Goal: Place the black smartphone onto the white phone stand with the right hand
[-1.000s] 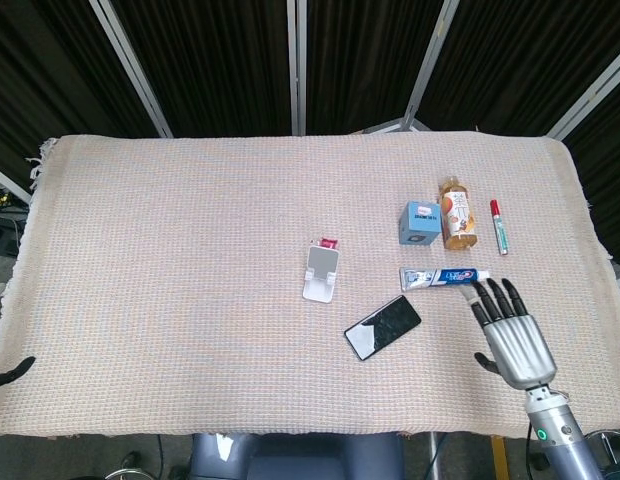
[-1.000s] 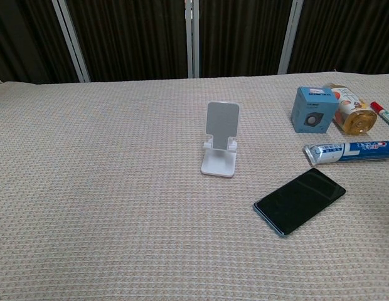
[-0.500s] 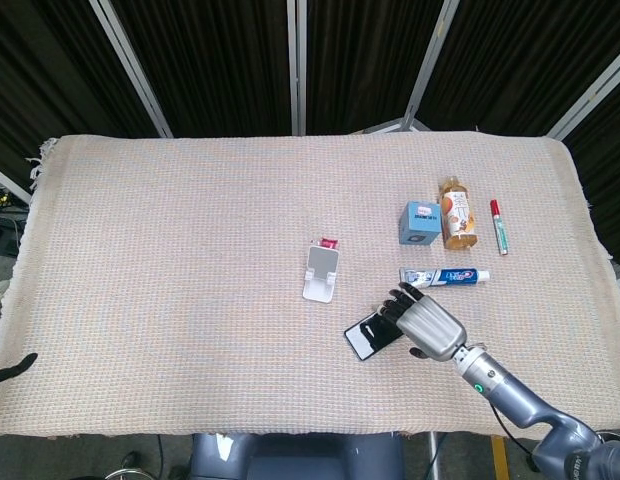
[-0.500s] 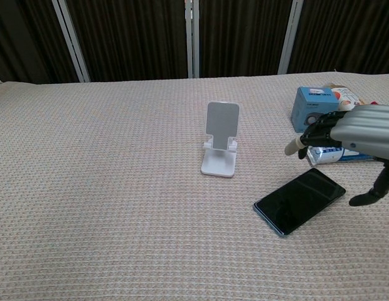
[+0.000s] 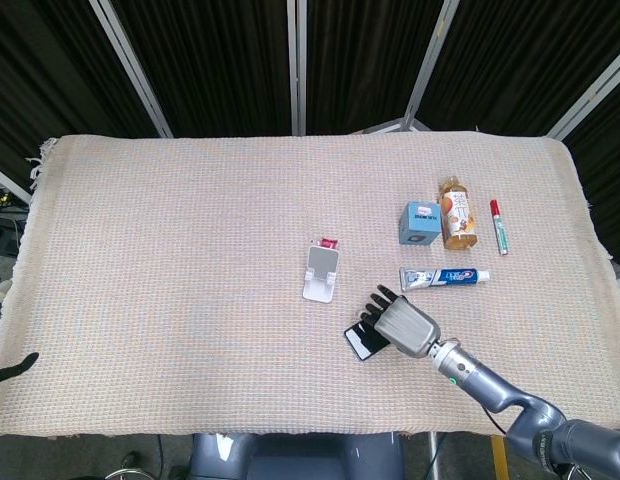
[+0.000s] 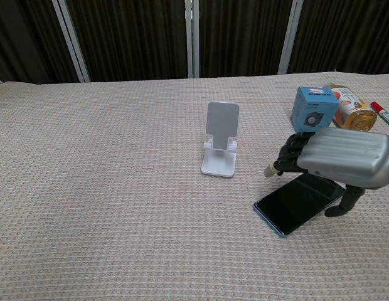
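Observation:
The black smartphone (image 5: 360, 343) (image 6: 287, 207) lies flat on the woven cloth, front right of the white phone stand (image 5: 321, 272) (image 6: 221, 139), which stands upright and bare. My right hand (image 5: 402, 325) (image 6: 345, 160) hovers low over the phone's right half and hides it in the head view. Its fingers curl past the far edge and its thumb (image 6: 343, 202) hangs at the near edge; the phone is still flat on the cloth. Only a dark tip of my left hand (image 5: 12, 368) shows at the table's front left edge.
A toothpaste tube (image 5: 445, 277) lies just behind the right hand. Further back right stand a blue box (image 5: 421, 222) (image 6: 314, 110), a lying tea bottle (image 5: 456, 212) (image 6: 352, 113) and a red-capped marker (image 5: 499, 226) (image 6: 383, 114). A small red item (image 5: 329, 242) sits behind the stand.
My right hand has swung in from the front right edge, moved left over the phone and sunk lower onto it. The phone and the stand have not moved.

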Available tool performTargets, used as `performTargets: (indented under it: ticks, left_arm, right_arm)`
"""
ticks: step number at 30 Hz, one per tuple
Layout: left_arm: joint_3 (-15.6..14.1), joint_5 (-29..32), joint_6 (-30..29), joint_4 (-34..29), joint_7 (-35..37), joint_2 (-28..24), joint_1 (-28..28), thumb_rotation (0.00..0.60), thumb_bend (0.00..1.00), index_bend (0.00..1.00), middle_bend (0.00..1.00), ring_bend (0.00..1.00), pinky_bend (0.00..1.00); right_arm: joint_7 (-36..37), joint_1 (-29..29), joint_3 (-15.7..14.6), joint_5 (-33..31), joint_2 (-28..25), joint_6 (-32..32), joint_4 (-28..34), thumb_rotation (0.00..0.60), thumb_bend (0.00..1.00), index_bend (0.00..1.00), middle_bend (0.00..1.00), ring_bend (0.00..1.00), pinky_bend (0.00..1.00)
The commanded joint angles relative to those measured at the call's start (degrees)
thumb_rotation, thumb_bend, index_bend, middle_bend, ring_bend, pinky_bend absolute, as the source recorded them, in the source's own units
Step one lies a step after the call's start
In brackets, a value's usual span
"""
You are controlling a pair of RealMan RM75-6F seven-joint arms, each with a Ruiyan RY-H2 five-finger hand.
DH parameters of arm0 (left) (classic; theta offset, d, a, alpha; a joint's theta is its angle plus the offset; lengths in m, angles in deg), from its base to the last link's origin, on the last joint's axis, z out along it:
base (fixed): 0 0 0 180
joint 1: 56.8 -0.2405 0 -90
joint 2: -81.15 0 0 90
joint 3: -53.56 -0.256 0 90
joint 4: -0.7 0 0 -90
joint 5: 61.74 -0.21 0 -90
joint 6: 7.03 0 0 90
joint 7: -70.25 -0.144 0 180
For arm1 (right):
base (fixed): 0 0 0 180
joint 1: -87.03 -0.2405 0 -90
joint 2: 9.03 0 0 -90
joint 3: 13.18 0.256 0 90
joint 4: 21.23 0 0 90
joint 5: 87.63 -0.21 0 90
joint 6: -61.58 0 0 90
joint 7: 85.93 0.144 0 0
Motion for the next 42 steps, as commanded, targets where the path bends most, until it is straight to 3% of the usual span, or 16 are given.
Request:
performTargets:
  ticks: [1, 15, 18, 22, 28, 36, 42]
  left_arm:
    - [0.0, 0.1, 0.1, 0.0, -0.1, 0.1, 0.0, 0.600, 0.00, 0.00, 0.00, 0.00, 0.00]
    - [0.2, 0.8, 0.5, 0.2, -0.2, 0.2, 0.2, 0.600, 0.00, 0.00, 0.00, 0.00, 0.00]
    - [0.2, 1.0, 0.7, 0.2, -0.4, 0.3, 0.3, 0.600, 0.00, 0.00, 0.00, 0.00, 0.00]
    - [0.3, 1.2, 0.9, 0.3, -0.5, 0.3, 0.4, 0.600, 0.00, 0.00, 0.00, 0.00, 0.00]
    - [0.3, 1.4, 1.2, 0.3, -0.3, 0.3, 0.5, 0.600, 0.00, 0.00, 0.00, 0.00, 0.00]
    - [0.3, 1.1, 1.1, 0.1, 0.8, -0.1, 0.5, 0.600, 0.00, 0.00, 0.00, 0.00, 0.00]
    - [0.2, 0.7, 0.9, 0.0, 1.7, -0.5, 0.4, 0.600, 0.00, 0.00, 0.00, 0.00, 0.00]
  right_arm:
    - [-1.6, -0.6, -0.3, -0.1, 1.4, -0.1, -1.5, 0.600, 0.00, 0.23, 0.28, 0.19, 0.17]
    - [-3.0, -1.1, -2.3, -0.3, 5.3, 0.4, -7.8, 0.600, 0.00, 0.25, 0.30, 0.22, 0.17]
    - [-2.4, -1.3, -2.8, -0.2, 6.1, 0.7, -9.1, 0.600, 0.00, 0.31, 0.38, 0.30, 0.19]
    - [-1.8, -1.6, -3.1, 0.1, 6.8, 2.0, -10.4, 0.600, 0.06, 0.44, 0.56, 0.51, 0.24]
    - [-0.6, -1.9, -3.5, 1.8, 6.6, 6.1, -11.8, 0.600, 0.09, 0.50, 0.60, 0.54, 0.26]
    - [-5.3, -2.6, -2.0, 4.3, 2.2, 12.3, -7.4, 0.600, 0.09, 0.50, 0.60, 0.54, 0.28]
    - [-15.6, -5.2, 1.9, 5.4, -2.8, 12.4, 0.2, 0.600, 0.09, 0.50, 0.59, 0.54, 0.29]
